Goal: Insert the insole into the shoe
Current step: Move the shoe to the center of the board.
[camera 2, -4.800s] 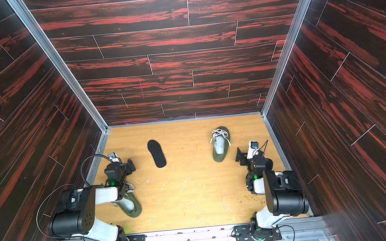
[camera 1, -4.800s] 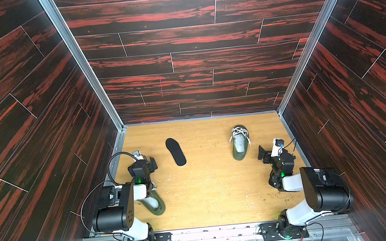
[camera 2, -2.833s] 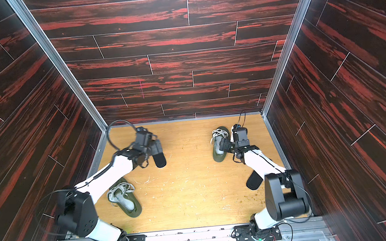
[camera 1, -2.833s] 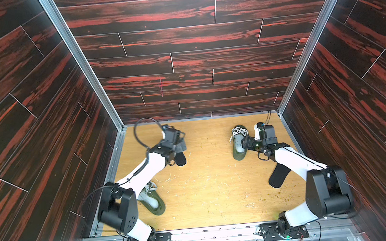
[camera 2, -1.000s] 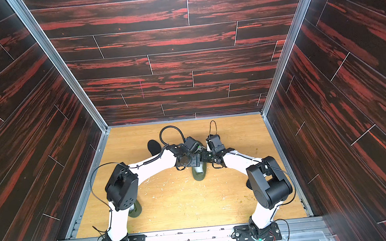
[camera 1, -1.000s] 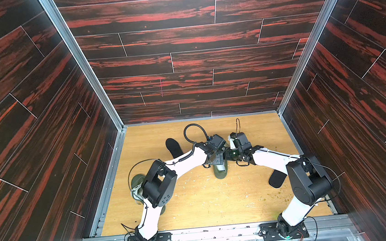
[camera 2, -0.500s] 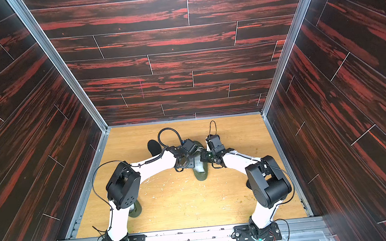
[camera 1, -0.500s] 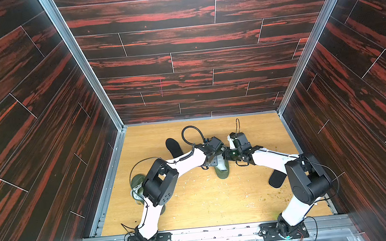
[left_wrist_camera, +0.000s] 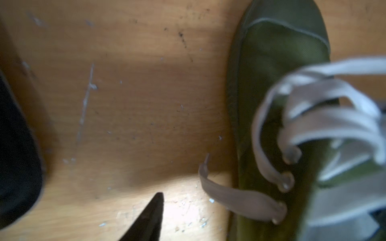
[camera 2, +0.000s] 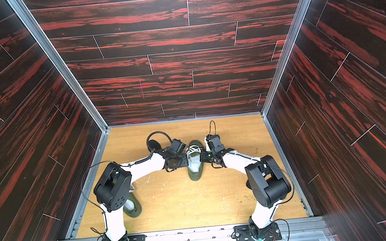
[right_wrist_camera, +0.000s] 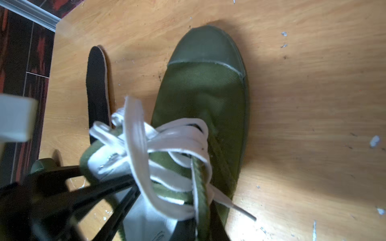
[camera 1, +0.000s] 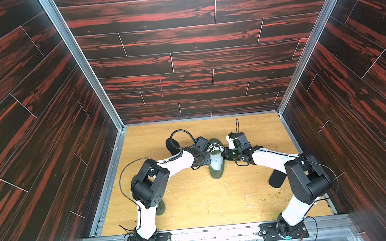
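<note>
Dark panel walls [camera 1: 192, 37] with red streaks fill top, left and right in both top views. Metal posts [camera 1: 80, 61] mark the back corners. Light wood floor [camera 1: 206, 201] lower centre, scratched, white flecks. Metal rail [camera 1: 209, 234] along bottom edge. Bright patches and shadows on floor in wrist views.

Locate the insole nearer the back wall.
In both top views the insole lies on the floor left of the middle shoe, partly behind the left arm.
</note>
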